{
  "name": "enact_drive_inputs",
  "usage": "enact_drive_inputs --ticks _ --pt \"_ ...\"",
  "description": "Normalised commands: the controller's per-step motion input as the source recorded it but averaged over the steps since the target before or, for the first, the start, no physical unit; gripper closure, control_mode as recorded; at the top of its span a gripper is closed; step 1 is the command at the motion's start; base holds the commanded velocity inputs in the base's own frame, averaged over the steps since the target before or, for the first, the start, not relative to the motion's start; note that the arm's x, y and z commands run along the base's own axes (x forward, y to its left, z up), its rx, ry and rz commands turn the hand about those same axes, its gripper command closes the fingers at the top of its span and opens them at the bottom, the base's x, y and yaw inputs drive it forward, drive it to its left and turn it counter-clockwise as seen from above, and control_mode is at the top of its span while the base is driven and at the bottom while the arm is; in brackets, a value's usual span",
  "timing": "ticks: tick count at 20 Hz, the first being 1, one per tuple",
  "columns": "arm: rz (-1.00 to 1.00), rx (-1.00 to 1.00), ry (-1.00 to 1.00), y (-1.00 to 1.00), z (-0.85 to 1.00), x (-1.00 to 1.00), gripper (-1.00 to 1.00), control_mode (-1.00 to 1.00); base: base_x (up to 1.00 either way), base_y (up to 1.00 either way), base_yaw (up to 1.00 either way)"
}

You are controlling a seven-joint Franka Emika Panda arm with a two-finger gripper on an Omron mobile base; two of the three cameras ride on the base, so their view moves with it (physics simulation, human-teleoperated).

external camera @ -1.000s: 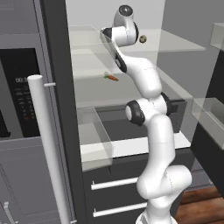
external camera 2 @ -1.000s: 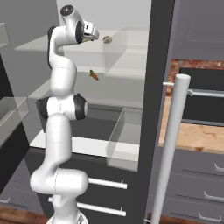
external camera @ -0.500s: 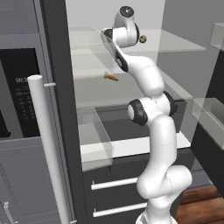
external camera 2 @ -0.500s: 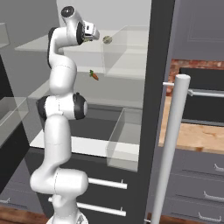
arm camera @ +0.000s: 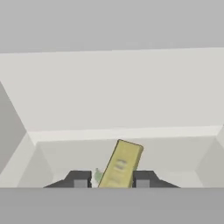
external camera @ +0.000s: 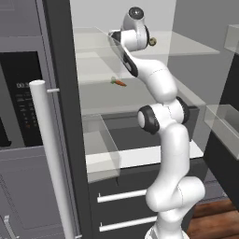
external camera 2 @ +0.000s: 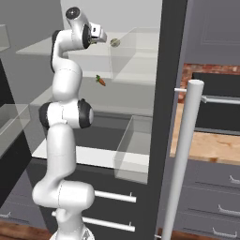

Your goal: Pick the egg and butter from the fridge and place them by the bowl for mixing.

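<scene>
Butter [arm camera: 120,164] stands tilted at bottom centre of the hand view between the gripper [arm camera: 111,179] fingers, grip unclear, bare fridge [arm camera: 109,87] wall behind, carrot [external camera: 119,82] on the shelf below.

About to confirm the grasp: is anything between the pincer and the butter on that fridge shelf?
Nothing visible. In the hand view the butter stands tilted between the pincer fingertips, with nothing blocking it; only a small greenish bit shows beside its left edge.
</scene>
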Motion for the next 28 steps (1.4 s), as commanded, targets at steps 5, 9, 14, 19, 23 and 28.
enact_drive_inputs --ticks 5,9,14,19,23,28 --pt "0.0 -0.03 -0.26 0.0 0.05 0.0 1.0 -1.0 0.0 0.0 0.0" --pt "0.0 0.0 0.0 0.0 0.0 0.0 1.0 -1.0 0.0 0.0 0.0" --pt "0.0 0.0 -0.14 0.0 0.07 -0.46 1.0 -1.0 0.0 0.0 0.0" --pt "0.0 0.0 -0.23 0.0 0.16 -0.99 1.0 -1.0 0.0 0.0 0.0" --pt "0.01 -0.07 -0.23 0.03 -0.26 -1.0 1.0 -1.0 0.0 0.0 0.0" --pt "0.03 -0.03 -0.1 0.0 -0.27 -0.49 1.0 -1.0 0.0 0.0 0.0"
